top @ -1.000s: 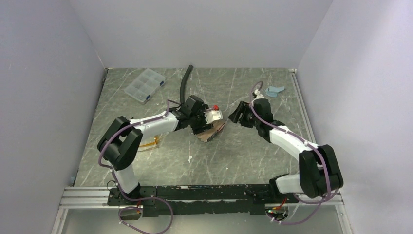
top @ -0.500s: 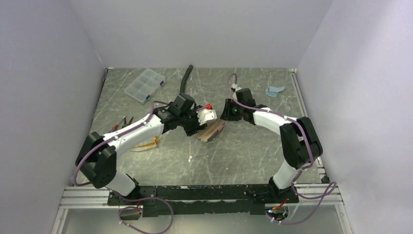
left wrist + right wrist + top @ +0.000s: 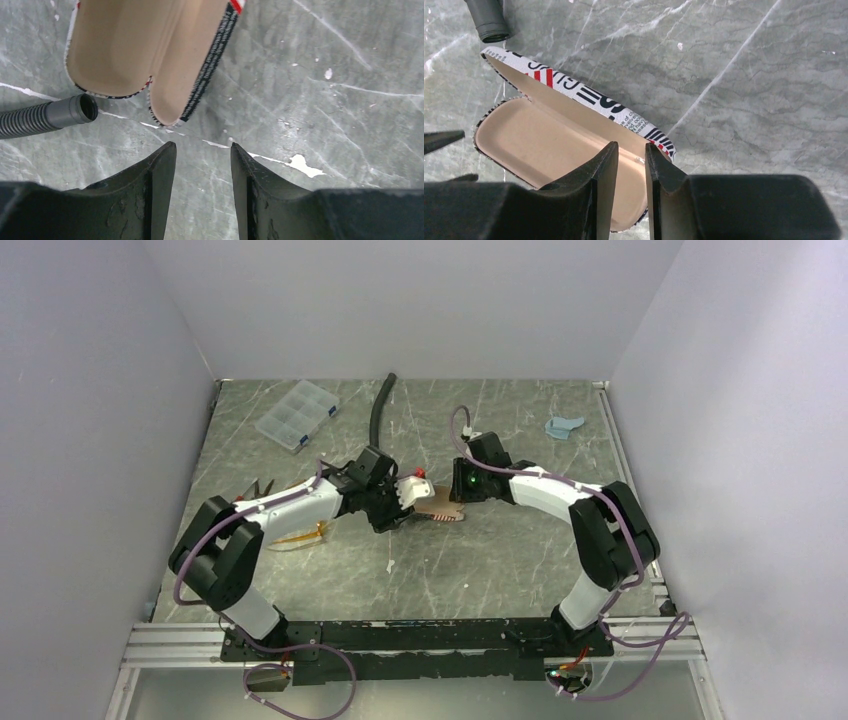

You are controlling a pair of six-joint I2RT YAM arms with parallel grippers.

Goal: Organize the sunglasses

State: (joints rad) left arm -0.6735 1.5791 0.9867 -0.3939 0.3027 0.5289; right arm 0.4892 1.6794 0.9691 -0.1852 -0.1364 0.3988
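Note:
The sunglasses (image 3: pixel 300 536), amber lenses with thin arms, lie on the table under my left forearm, away from both grippers. An open glasses case (image 3: pixel 441 508) with a tan lining and a black, white and red print lies at mid-table. My left gripper (image 3: pixel 412 500) is open and empty just left of the case. In the left wrist view the gripper (image 3: pixel 202 145) is above bare table, and the case (image 3: pixel 130 45) is ahead of it. My right gripper (image 3: pixel 463 484) is over the case's right end. In the right wrist view its fingers (image 3: pixel 630 145) stand narrowly apart above the lining (image 3: pixel 544 142), holding nothing.
A black corrugated hose (image 3: pixel 379 412) runs back from the case; its end shows in both wrist views (image 3: pixel 60 112) (image 3: pixel 488 20). A clear compartment box (image 3: pixel 297 413) sits back left, a light-blue cloth (image 3: pixel 563 427) back right, and pliers (image 3: pixel 260 487) beside the left arm.
The case went from tilted at the left gripper to lying open on the table, with the left gripper drawn back leftwards. The right gripper swung left to the case.

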